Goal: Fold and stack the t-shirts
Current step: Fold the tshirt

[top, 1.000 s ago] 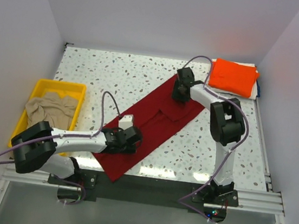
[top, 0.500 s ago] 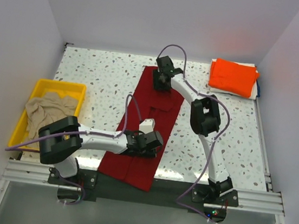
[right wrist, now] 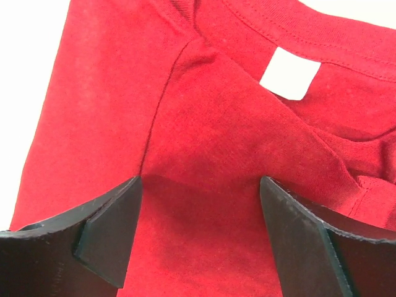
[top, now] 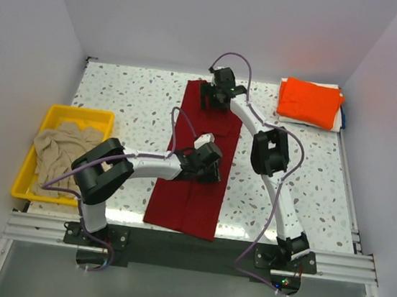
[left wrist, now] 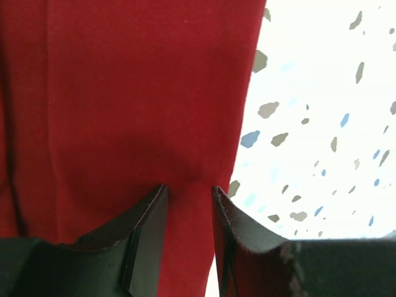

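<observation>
The dark red t-shirt (top: pixel 185 197) lies folded into a long strip running from the table's near edge to the far side. My left gripper (top: pixel 207 163) is at the strip's right edge near its middle. In the left wrist view its jaws (left wrist: pixel 185 189) stand narrowly apart, empty over the red cloth (left wrist: pixel 124 93). My right gripper (top: pixel 215 98) is over the far end, open, with its jaws (right wrist: pixel 201 182) wide above the cloth (right wrist: pixel 216 154) just below the white neck label (right wrist: pixel 289 73). The orange t-shirt (top: pixel 308 102) lies folded at the far right. The beige t-shirt (top: pixel 64 146) lies crumpled in the tray.
A yellow plastic tray (top: pixel 79 114) stands at the table's left edge. The speckled white table (top: pixel 132 97) is walled on three sides. A bit of pale cloth (top: pixel 340 90) shows under the orange shirt. Purple cables arc over both arms.
The red shirt swung from a diagonal to a nearly straight strip. My right gripper carried the far end left; my left gripper moved right and farther away along the shirt's edge.
</observation>
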